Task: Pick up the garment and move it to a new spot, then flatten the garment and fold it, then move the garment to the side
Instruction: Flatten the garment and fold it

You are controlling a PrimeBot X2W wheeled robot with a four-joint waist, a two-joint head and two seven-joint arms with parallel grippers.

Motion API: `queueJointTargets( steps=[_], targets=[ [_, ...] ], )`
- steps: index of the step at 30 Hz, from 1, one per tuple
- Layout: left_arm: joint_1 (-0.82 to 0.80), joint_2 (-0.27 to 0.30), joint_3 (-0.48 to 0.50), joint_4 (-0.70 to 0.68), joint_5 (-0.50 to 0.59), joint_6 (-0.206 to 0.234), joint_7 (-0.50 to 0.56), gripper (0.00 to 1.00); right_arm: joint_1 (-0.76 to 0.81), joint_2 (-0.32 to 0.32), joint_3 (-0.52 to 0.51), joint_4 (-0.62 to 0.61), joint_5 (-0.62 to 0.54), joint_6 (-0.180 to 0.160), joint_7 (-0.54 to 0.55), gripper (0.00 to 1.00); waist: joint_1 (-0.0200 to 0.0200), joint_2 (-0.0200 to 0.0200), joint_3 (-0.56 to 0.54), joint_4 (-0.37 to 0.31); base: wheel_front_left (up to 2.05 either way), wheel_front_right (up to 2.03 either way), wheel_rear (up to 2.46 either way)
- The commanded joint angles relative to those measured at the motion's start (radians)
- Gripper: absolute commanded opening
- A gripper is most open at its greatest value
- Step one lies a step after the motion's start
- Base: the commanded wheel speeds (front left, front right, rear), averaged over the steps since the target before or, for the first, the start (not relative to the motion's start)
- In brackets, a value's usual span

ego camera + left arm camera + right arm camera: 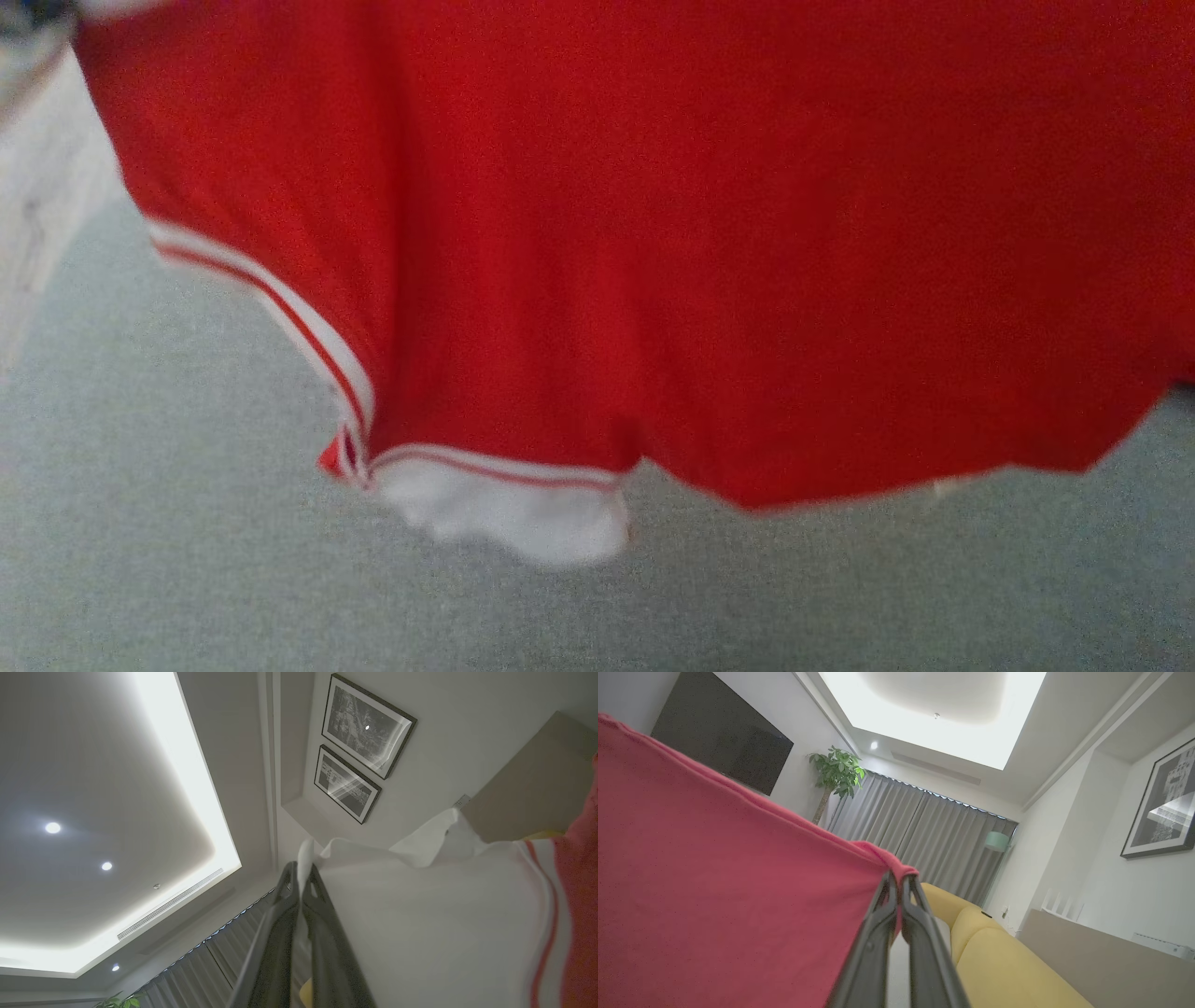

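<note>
**Shirt held up by two edges**

Head view: the red shirt [747, 233] hangs spread above the grey surface [187, 579], raised, I'd guess, so it can be carried and laid flat.

Left wrist view: the left gripper [302, 872] is clamped tight on the shirt's white edge.

Right wrist view: the right gripper [898, 879] pinches a red edge, so the cloth stretches wide between the two.
</note>
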Motion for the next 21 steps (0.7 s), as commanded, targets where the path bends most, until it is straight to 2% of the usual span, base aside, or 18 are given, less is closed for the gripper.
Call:
queueJointTargets(
  steps=[1, 4, 5, 8, 14, 18, 21],
  targets=[
    [-0.1, 0.004, 0.031, 0.064, 0.0, -0.011, 0.011, 0.0, -0.083, -0.034, 0.056, 0.033, 0.013, 0.007, 0.013, 0.0, 0.0001, 0.0, 0.059, -0.013, 0.0, 0.0, 0.0],
    [-0.217, -0.048, -0.02, 0.206, 0.015, -0.031, 0.009, 0.0, -0.25, -0.014, 0.163, 0.133, 0.015, 0.007, 0.007, 0.0, 0.0001, 0.0, 0.141, -0.018, 0.0, 0.0, 0.0],
    [-0.217, -0.048, -0.02, 0.206, 0.015, -0.031, 0.009, 0.0, -0.25, -0.014, 0.163, 0.133, 0.015, 0.007, 0.007, 0.0, 0.0001, 0.0, 0.141, -0.018, 0.0, 0.0, 0.0],
    [-0.32, -0.089, -0.077, 0.344, 0.043, -0.04, 0.0, 0.0, -0.405, 0.02, 0.251, 0.231, 0.014, 0.007, -0.015, 0.0, 0.0001, 0.0, 0.237, -0.021, 0.0, 0.0, 0.0],
    [-0.501, -0.158, -0.144, 0.57, 0.085, -0.044, -0.07, 0.0, -0.667, 0.094, 0.367, 0.429, -0.023, 0.007, -0.119, 0.0, 0.0001, 0.0, 0.382, -0.03, 0.0, 0.0, 0.0],
    [-0.623, -0.201, -0.123, 0.644, 0.127, -0.007, -0.134, 0.0, -0.819, 0.111, 0.397, 0.545, -0.075, 0.007, -0.184, 0.0, 0.0001, 0.0, 0.446, -0.022, 0.0, 0.0, 0.0],
    [-0.657, -0.225, -0.107, 0.649, 0.143, 0.009, -0.146, 0.0, -0.882, 0.111, 0.411, 0.6, -0.108, 0.007, -0.211, 0.0, 0.0001, 0.0, 0.473, -0.007, 0.0, 0.0, 0.0]
  ],
)
